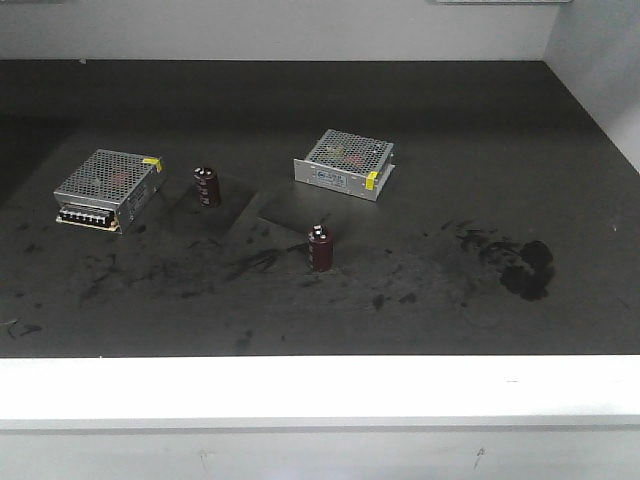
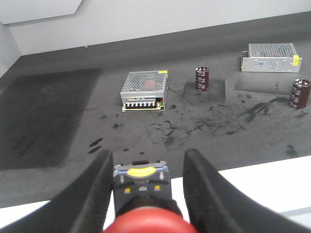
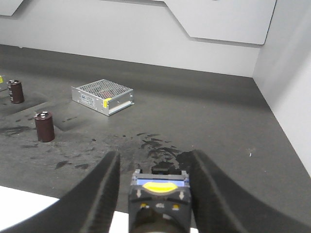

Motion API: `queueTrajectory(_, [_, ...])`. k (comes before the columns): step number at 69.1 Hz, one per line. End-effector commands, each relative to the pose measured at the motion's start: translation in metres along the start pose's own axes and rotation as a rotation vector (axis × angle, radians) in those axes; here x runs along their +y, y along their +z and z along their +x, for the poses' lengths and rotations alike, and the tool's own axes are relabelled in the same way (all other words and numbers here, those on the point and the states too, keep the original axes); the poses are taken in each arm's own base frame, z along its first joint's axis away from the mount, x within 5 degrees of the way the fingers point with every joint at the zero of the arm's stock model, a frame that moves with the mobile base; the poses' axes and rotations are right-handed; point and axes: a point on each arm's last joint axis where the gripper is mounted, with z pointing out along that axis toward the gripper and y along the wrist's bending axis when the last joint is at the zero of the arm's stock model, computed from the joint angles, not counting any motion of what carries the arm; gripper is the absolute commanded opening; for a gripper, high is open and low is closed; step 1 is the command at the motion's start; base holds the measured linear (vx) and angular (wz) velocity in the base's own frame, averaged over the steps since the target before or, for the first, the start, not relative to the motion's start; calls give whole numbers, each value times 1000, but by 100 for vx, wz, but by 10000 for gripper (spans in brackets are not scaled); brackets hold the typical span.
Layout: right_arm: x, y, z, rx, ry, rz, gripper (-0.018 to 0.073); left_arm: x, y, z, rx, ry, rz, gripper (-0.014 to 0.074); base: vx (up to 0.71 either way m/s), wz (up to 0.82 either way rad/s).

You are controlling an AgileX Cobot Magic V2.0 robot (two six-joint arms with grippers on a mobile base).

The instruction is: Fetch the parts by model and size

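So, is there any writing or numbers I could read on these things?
Nothing here reads clearly.
Side label on the right metal box: blue print, too blurred.
Yellow sticker on the left metal box: no legible text.
Marks on the red-capped switch and the other switch: too small to read.
The front capacitor: pale print, too small to read.

The left gripper [image 2: 148, 156] showed two broad, matte black fingers [image 2: 95, 194] curving to rounded tips; the right gripper [image 3: 155, 158] matched, its black fingers [image 3: 97, 199] finely ribbed.
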Motion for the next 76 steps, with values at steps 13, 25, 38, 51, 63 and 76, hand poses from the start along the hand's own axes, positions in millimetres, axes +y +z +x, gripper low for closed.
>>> queueTrajectory(13, [-1, -2, -14, -88, -13, 12, -5, 1, 0, -12, -78, -4, -1, -6, 0, 0])
queueTrajectory(25, [-1, -2, -14, -88, -13, 12, -5, 1, 0, -12, -78, -4, -1, -6, 0, 0])
queueTrajectory(38, [-1, -2, -14, -88, -13, 12, -5, 1, 0, -12, -78, -5, 0, -6, 0, 0])
queueTrajectory(51, [-1, -2, -14, -88, -13, 12, -5, 1, 0, -12, -78, -5, 0, -6, 0, 0])
queueTrajectory(63, [-1, -2, -14, -88, -13, 12, -5, 1, 0, -12, -78, -5, 0, -6, 0, 0])
queueTrajectory(76, [-1, -2, -14, -88, -13, 12, -5, 1, 0, -12, -78, -5, 0, -6, 0, 0])
